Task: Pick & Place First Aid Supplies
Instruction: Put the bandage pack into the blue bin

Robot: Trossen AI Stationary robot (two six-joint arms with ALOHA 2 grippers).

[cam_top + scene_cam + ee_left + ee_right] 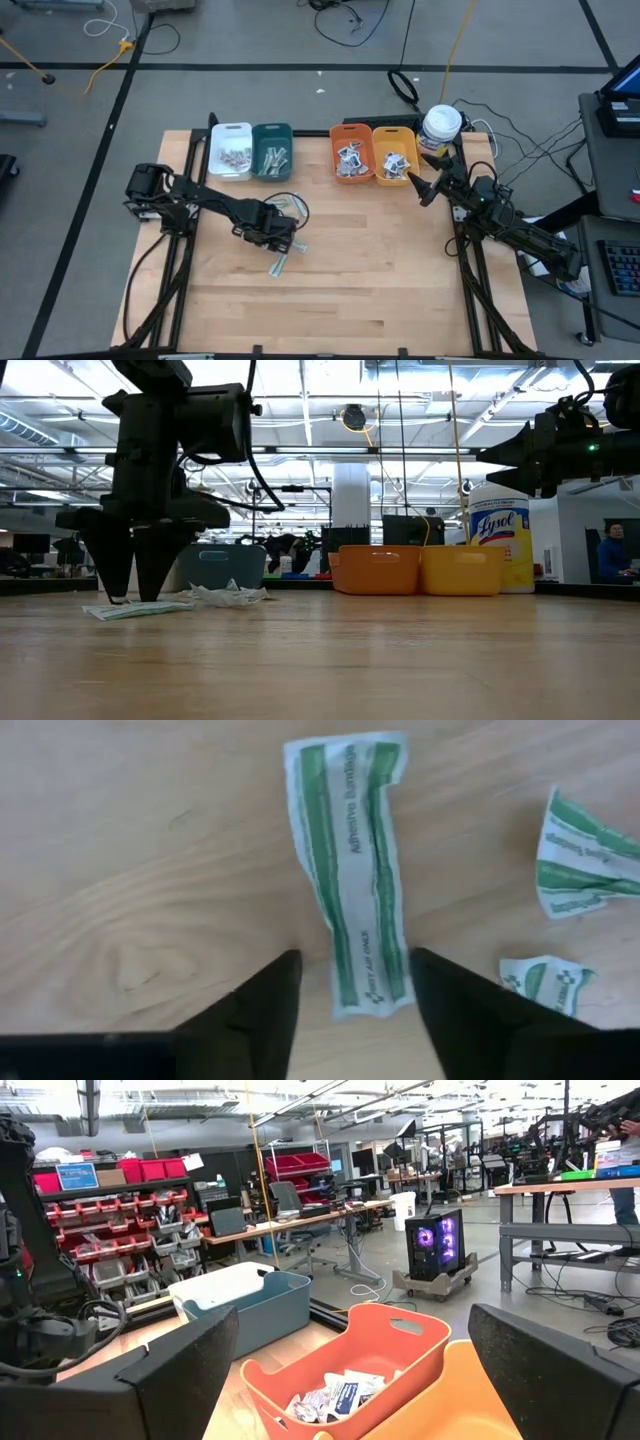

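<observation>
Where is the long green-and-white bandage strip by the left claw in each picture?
High view: green-and-white paper bandage strip lies on the wood just below the left gripper.
Low view: flat at far left, under that gripper.
Left wrist view: centre, between the fingers.
Right wrist view: not in it.
Shared landmark: left gripper.

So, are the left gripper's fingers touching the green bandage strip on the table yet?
Apart. In the left wrist view the left gripper straddles the bandage strip, with bare wood showing between the left finger and the strip's edge.
</observation>
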